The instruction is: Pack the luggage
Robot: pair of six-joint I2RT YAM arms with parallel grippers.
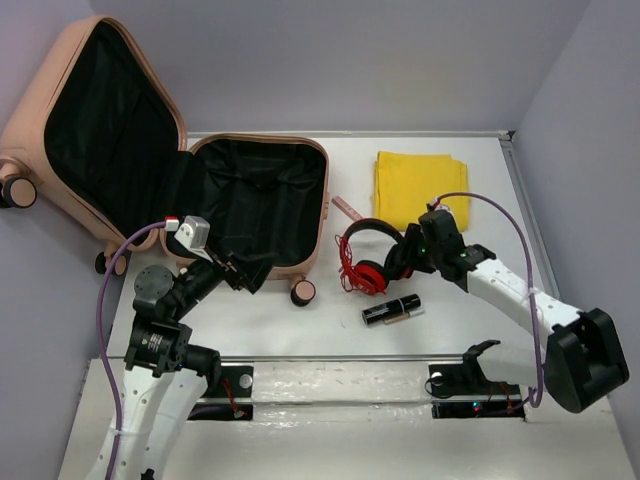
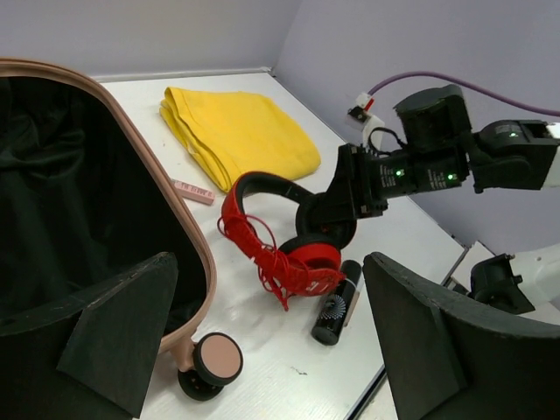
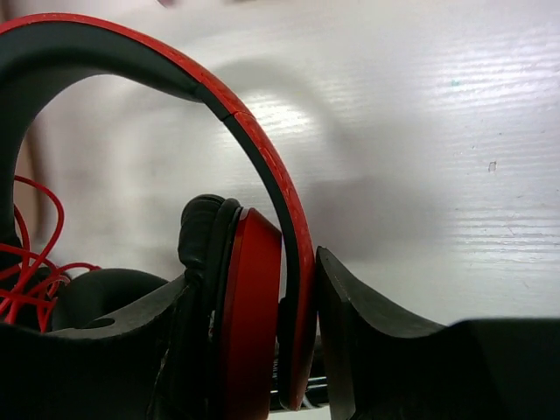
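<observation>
The luggage (image 1: 323,205), a salmon-pink hard-shell suitcase with black lining, lies open at the left, its lid (image 1: 60,60) raised against the wall. Red-and-black headphones (image 1: 372,277) with a tangled red cord are held up over the white table to its right. My right gripper (image 1: 402,262) is shut on one ear cup. In the right wrist view its fingers (image 3: 367,332) press the cup and headband (image 3: 262,166) from both sides. My left gripper (image 1: 240,275) hovers wide open at the suitcase's front corner, nothing between its fingers (image 2: 114,332).
A folded yellow cloth (image 1: 420,185) lies at the back right. A black cylinder (image 1: 392,312) rests in front of the headphones, and a small pink stick (image 1: 347,210) lies beside the suitcase rim. A caster wheel (image 2: 214,357) juts from the suitcase's near corner.
</observation>
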